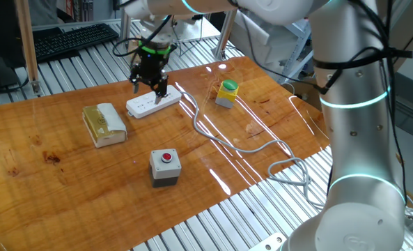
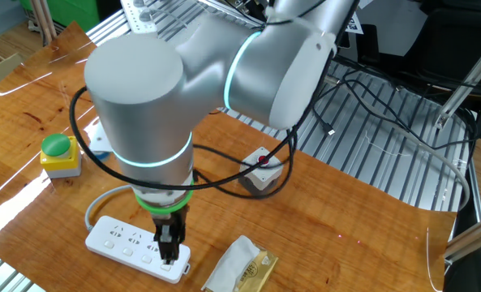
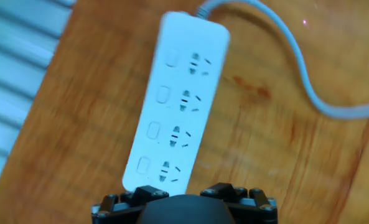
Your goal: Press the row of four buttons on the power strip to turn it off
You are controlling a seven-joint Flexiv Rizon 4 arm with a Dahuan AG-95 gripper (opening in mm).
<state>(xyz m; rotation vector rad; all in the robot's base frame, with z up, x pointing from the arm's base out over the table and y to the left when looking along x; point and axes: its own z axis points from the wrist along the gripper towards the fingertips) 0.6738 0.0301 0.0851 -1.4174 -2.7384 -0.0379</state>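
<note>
The white power strip (image 1: 152,104) lies on the wooden table, its white cable (image 1: 213,132) trailing to the right. My gripper (image 1: 149,89) hangs just above the strip, open, with nothing between its fingers. In the other fixed view the gripper (image 2: 167,251) is over the cable-free end of the power strip (image 2: 130,242). The hand view looks down on the power strip (image 3: 193,106). There the four buttons run in a line along its left side, from the far one (image 3: 171,58) to the near one (image 3: 143,165). The fingertips show there.
A green dome button on a yellow box (image 1: 227,91) stands right of the strip. A red button on a grey box (image 1: 166,167) sits near the front edge. A tan block with a white wrap (image 1: 105,124) lies left. The cable loops off the table's right edge (image 1: 290,167).
</note>
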